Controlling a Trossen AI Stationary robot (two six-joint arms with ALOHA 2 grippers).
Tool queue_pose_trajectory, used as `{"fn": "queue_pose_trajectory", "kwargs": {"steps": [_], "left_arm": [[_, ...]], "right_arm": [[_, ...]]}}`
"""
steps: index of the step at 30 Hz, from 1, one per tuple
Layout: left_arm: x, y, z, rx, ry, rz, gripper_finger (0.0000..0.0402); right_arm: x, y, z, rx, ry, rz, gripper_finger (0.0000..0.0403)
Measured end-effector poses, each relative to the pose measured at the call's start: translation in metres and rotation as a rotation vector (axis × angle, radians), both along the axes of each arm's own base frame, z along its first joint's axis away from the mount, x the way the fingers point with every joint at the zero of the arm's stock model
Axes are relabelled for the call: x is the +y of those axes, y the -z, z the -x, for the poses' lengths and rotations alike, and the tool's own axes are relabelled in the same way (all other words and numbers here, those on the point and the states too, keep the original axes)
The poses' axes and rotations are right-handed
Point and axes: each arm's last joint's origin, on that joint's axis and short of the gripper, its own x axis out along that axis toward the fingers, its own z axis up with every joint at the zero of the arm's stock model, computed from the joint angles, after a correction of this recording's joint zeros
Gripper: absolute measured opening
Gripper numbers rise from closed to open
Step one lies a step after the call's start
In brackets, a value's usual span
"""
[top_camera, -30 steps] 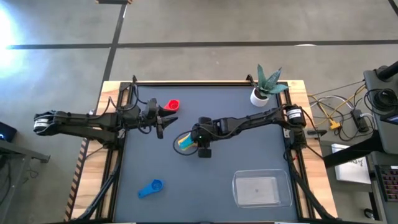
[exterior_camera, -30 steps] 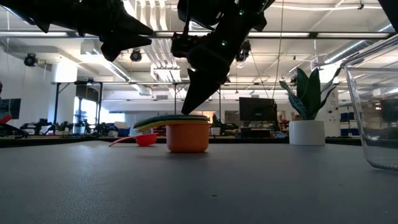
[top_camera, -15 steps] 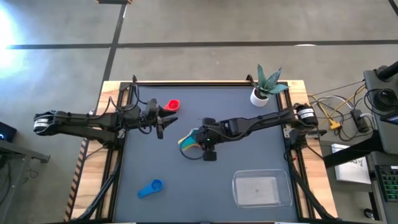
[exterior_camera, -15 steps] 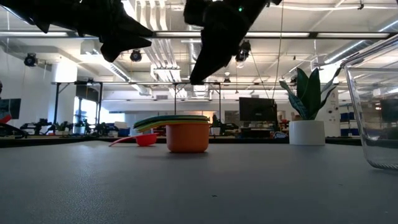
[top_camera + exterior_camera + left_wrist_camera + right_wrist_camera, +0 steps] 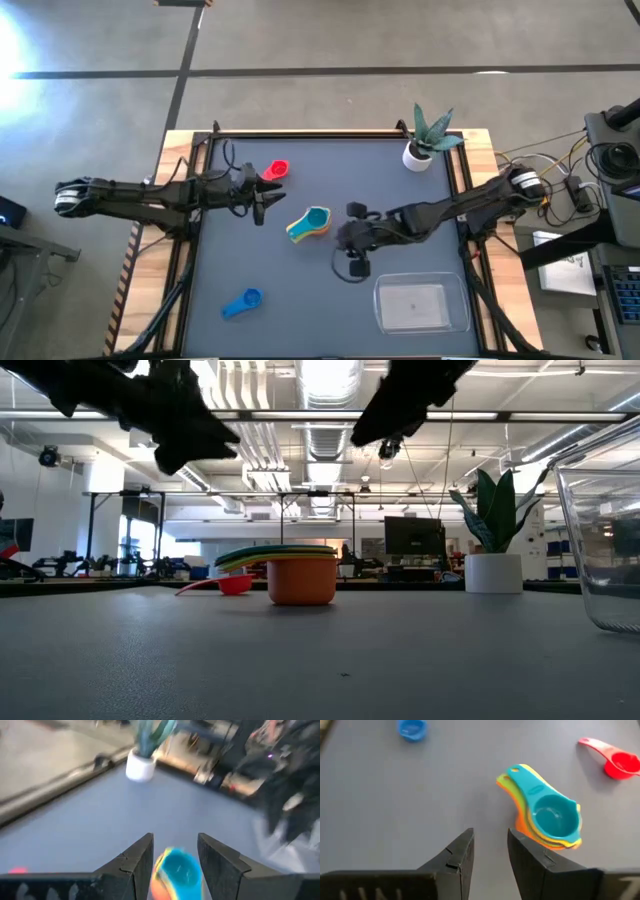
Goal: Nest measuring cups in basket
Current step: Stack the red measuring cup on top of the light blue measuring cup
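Note:
A nested stack of measuring cups (image 5: 310, 223), light blue on top over green, yellow and orange, stands on its base mid-table; the low view shows this stack (image 5: 300, 575) too. A red cup (image 5: 275, 170) lies far left and a blue cup (image 5: 241, 303) near left. No purple cup shows. The clear basket (image 5: 421, 303) sits near right. My left gripper (image 5: 262, 203) hovers open left of the stack, which shows beyond its fingertips (image 5: 175, 855). My right gripper (image 5: 354, 262) is open, right of the stack and raised above the table; its wrist view (image 5: 490, 850) looks down on the stack (image 5: 547, 817).
A white plant pot (image 5: 418, 152) with a spiky green plant stands at the far right corner. The wooden table rim (image 5: 330, 133) frames the dark mat. Cables and equipment lie beyond the right edge.
My right gripper has lifted off the nested stack and drawn back toward the table's right and near edge, ending between the stack and the basket. The stack has stayed where it was.

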Motion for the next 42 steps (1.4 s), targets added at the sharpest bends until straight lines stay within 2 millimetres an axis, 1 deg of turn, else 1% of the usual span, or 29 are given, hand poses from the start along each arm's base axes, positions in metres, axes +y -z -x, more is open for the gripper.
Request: {"fn": "queue_pose_trajectory", "kwargs": {"steps": [2, 5, 8, 11, 15, 20, 26, 30, 34, 42], "left_arm": [[0.003, 0.000, 0.003, 0.095, -0.033, 0.011, 0.0136], [0.009, -0.010, 0.008, 0.238, -0.119, 0.024, 0.0136], [0.015, -0.020, 0.010, 0.365, -0.174, 0.003, 0.0136], [0.022, -0.025, 0.008, 0.450, -0.173, -0.043, 0.0136], [0.032, -0.019, -0.001, 0.558, -0.161, -0.097, 0.0140], [0.047, -0.008, -0.009, 0.625, -0.185, -0.075, 0.0163], [0.060, 0.007, -0.009, 0.644, -0.155, -0.029, 0.0206], [0.067, 0.012, -0.011, 0.656, -0.167, -0.018, 0.0228], [0.075, 0.017, -0.014, 0.663, -0.179, -0.027, 0.0235], [0.085, 0.024, -0.017, 0.674, -0.184, -0.010, 0.0236]], "right_arm": [[0.002, 0.000, 0.011, -0.055, -0.005, -0.029, 0.0102], [0.002, 0.002, 0.025, -0.129, 0.006, -0.048, 0.0100], [0.001, 0.008, 0.035, -0.170, 0.013, -0.068, 0.0100], [-0.001, 0.009, 0.041, -0.205, 0.019, -0.089, 0.0100], [0.000, 0.010, 0.043, -0.232, 0.018, -0.097, 0.0100], [0.003, 0.013, 0.044, -0.227, 0.004, -0.097, 0.0100], [0.007, 0.015, 0.046, -0.221, -0.012, -0.099, 0.0100], [0.008, 0.015, 0.047, -0.219, -0.015, -0.099, 0.0100], [0.008, 0.014, 0.046, -0.222, -0.013, -0.098, 0.0100], [0.008, 0.011, 0.045, -0.233, -0.008, -0.111, 0.0100]]}}
